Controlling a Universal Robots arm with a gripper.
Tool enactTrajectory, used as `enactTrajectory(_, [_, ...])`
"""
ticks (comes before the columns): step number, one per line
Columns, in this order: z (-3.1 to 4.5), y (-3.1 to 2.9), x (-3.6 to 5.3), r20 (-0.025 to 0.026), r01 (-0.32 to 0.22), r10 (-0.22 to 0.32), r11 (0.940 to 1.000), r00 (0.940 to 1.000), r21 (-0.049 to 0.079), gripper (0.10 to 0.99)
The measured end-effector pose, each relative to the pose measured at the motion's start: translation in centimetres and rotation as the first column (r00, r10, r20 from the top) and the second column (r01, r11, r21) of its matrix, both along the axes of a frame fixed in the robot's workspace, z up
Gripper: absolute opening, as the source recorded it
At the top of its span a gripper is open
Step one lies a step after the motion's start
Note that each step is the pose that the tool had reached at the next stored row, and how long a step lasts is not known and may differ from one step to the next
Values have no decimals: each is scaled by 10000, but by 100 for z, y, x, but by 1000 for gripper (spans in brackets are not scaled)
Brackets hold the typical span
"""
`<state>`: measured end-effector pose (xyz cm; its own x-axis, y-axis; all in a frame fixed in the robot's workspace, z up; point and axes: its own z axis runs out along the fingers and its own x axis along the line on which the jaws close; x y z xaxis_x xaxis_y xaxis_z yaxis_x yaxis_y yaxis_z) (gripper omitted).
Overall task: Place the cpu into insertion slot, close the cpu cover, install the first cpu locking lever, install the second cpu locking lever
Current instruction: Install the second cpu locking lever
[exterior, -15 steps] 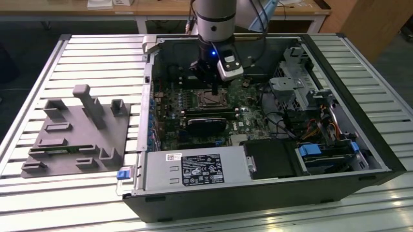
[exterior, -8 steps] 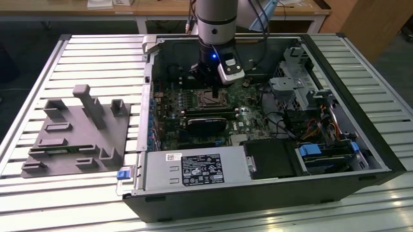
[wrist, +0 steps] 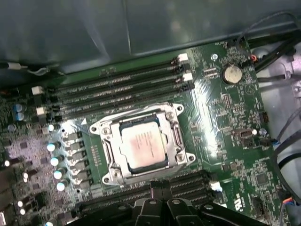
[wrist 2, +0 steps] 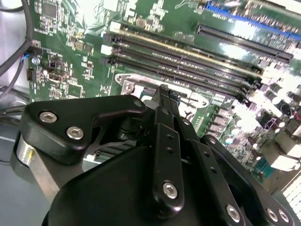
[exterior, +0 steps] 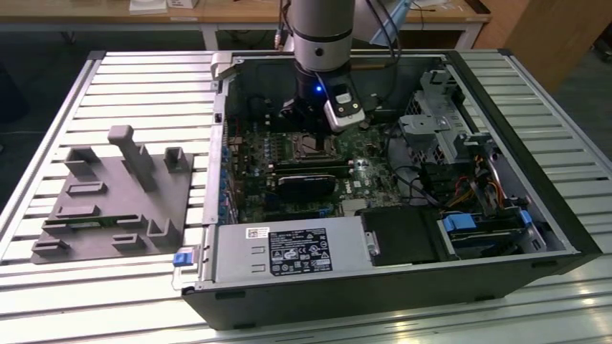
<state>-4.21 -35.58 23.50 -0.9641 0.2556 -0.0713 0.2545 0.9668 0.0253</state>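
The cpu [wrist: 142,143], a square chip with a dull silver-tan top, lies flat in the insertion slot [wrist: 101,128] on the green motherboard. The cpu cover [wrist: 178,137], a silvery frame, lies down around it with the chip showing through its window. I cannot make out how the locking levers stand. My gripper [wrist: 160,187] hovers just beside the socket, over the near memory slots, its black fingers [wrist 2: 165,106] pressed together with nothing between them. In the exterior view the gripper [exterior: 308,122] hangs inside the open case just above the socket [exterior: 308,146].
Long black memory slots [wrist: 122,87] run on both sides of the socket. A black graphics card [exterior: 311,183], a power supply [exterior: 287,251] and a drive cage [exterior: 440,122] fill the case. Cables [wrist: 282,141] hang near the board's edge. A grey fixture [exterior: 115,193] stands on the table at the exterior view's left.
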Motion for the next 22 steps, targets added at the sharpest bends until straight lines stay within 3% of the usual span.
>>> enactTrajectory(5, [-2,-69,-19,1,-47,47,10000,10000,32,106])
enactTrajectory(10, [-17,-90,-63,2,-268,268,9995,9996,172,106])
enactTrajectory(15, [-45,-101,-113,5,-610,610,9979,9981,235,106])
enactTrajectory(22, [-86,-174,-188,18,-692,692,9967,9976,432,106])
